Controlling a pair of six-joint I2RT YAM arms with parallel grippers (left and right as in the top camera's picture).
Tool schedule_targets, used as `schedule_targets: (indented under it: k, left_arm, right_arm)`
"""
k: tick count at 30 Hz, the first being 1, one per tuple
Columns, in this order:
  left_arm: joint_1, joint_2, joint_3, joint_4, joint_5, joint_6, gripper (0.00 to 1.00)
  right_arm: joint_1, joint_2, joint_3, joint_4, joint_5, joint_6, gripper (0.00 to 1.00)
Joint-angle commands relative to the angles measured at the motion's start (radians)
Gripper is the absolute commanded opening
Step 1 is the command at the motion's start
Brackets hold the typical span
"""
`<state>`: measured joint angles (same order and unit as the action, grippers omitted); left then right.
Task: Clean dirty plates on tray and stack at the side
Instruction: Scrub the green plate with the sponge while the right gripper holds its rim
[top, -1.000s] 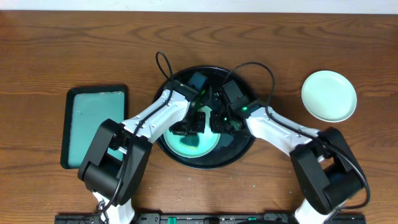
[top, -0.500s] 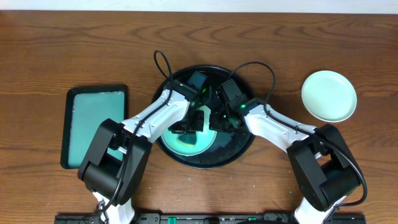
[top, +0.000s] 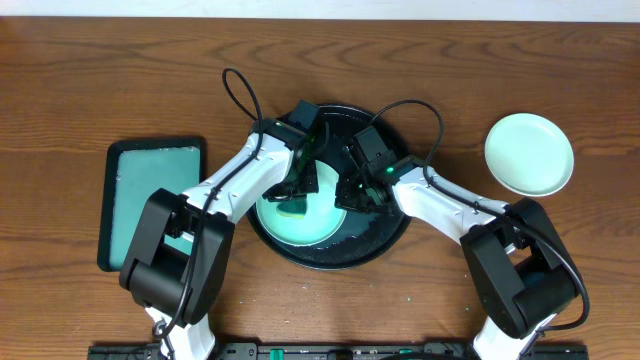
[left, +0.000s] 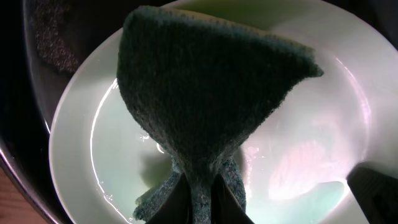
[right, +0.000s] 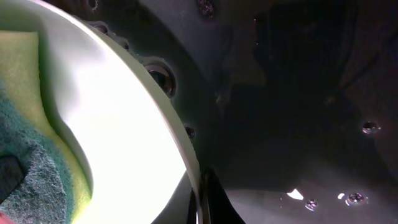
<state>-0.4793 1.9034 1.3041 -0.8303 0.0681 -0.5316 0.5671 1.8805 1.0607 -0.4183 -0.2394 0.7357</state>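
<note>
Item: mint-green plate (top: 318, 225), small and round, lying in the left half of the black tray (top: 385, 232), its bowl glossy and wet

Location: black tray, large and round with a raised rim, sits mid-counter (top: 120, 80) between the two arms; water droplets show on the tray floor in the right wrist view

Attached, left: left tool (top: 298, 195) over the upper left part of the plate, fingers clamped tight on a sponge (left: 205, 93); dark green scouring face turned to the wrist camera, yellow foam along its far edge; the sponge's lower end appears to rest on the plate's surface

Attached, right: right tool (top: 350, 195) at the plate's right edge, jaws drawn almost together and pinching the rim, one finger under the rim just above the tray floor

Nearby: second plate (top: 529, 153), also mint-green, on the bare counter well to the right of the tray, touching nothing else

Nearby: rectangular teal tray (top: 150, 195) at the left of the counter, its lower right corner hidden under the left arm
</note>
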Motion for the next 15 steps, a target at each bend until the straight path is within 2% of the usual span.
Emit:
schedule_targets:
  k: [1,4,12,15]
  left_arm:
    - [0.015,-0.021,0.031,-0.011,-0.003,-0.027,0.07]
    - [0.014,-0.02,0.031,-0.021,0.061,-0.013,0.07]
    - [-0.009,-0.02,0.031,-0.021,0.357,0.146,0.07]
    - [-0.029,-0.02,0.031,-0.024,0.412,0.189,0.07]
  right_arm:
    - [0.034,0.097,-0.043,-0.013,0.03,0.027,0.01]
    - [0.034,0.097,-0.043,-0.013,0.034,0.027,0.01]
    - [0.034,0.097,-0.043,-0.013,0.033,0.027,0.02]
    - [0.034,0.097,-0.043,-0.013,0.033,0.027,0.01]
